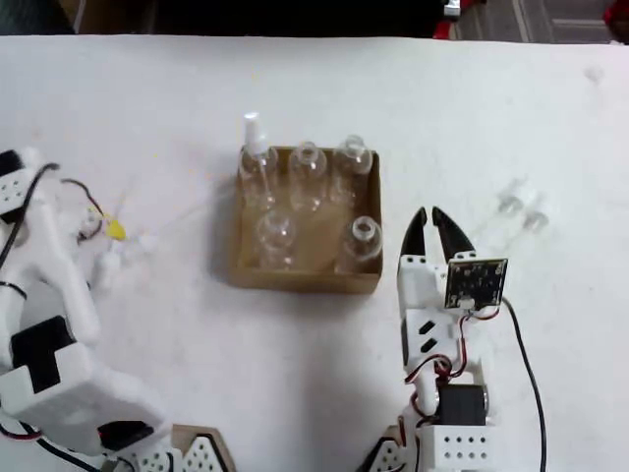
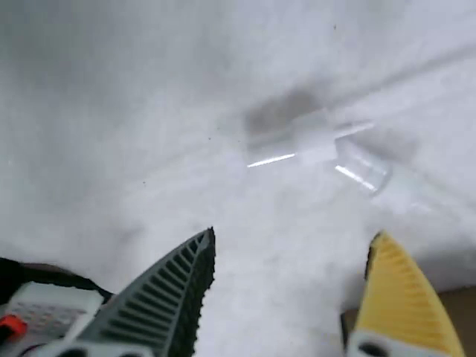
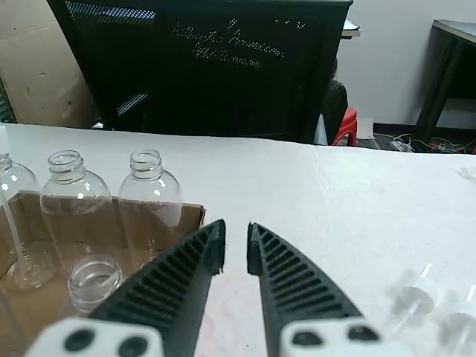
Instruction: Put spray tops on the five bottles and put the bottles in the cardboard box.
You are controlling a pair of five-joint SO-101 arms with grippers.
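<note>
Five clear bottles stand in the cardboard box (image 1: 305,278). The back-left bottle (image 1: 258,175) carries a white spray top (image 1: 253,131); the others, such as one in front (image 1: 275,236), have bare necks. My left gripper (image 2: 294,245) is open, its grey and yellow fingers hovering over a clear spray top (image 2: 312,141) that lies on the table. In the high view that gripper (image 1: 113,244) is left of the box. My right gripper (image 1: 429,214) stands just right of the box, its black fingers (image 3: 197,260) barely apart with nothing between them.
Two more spray tops (image 1: 521,209) lie on the white table to the right of my right gripper, also seen as spray tops (image 3: 416,297) from the right wrist. A black chair (image 3: 201,59) stands beyond the table's far edge.
</note>
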